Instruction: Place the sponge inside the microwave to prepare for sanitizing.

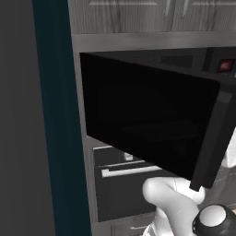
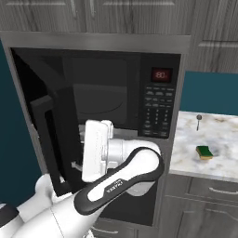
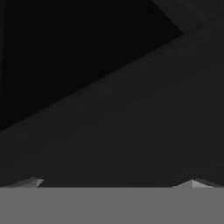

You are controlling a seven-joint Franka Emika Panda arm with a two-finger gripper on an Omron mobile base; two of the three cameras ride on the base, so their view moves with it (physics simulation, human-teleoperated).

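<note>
the kitchen wall is made of grey wood cabinets [image 2: 139, 14] above and a teal wall [image 2: 211, 93] at the side, with a marble counter [image 2: 218, 139] on the right in the right base view. the microwave [image 2: 158, 102] sits built into a steel frame under the upper cabinets. its door [image 1: 147, 115] is swung open toward the left; in the left base view the dark window of the door covers most of the middle of the picture, and its edge stands in front of the arm. the keypad [image 2: 157, 111] and the red display [image 2: 161, 74] are on the right part of the microwave front. the inside of the microwave is dark and i cannot make out what is in it.

the sponge [image 2: 204, 152], green with a yellow underside, lies on the marble counter, to the right of the microwave and well apart from the arm. a small spoon-like thing [image 2: 198, 122] lies farther back on the same counter.

the white arm [image 2: 116, 176] reaches up in front of the open microwave, with the hand near the inner side of the door. in the hand view two pale finger tips [image 3: 199, 183] appear at the bottom corners, wide apart, against a dark surface. so the gripper [image 3: 114, 183] stands wide open and holds nothing.

below the microwave, a drawer front with a silver bar handle [image 1: 131, 170] is visible in the left base view.
</note>
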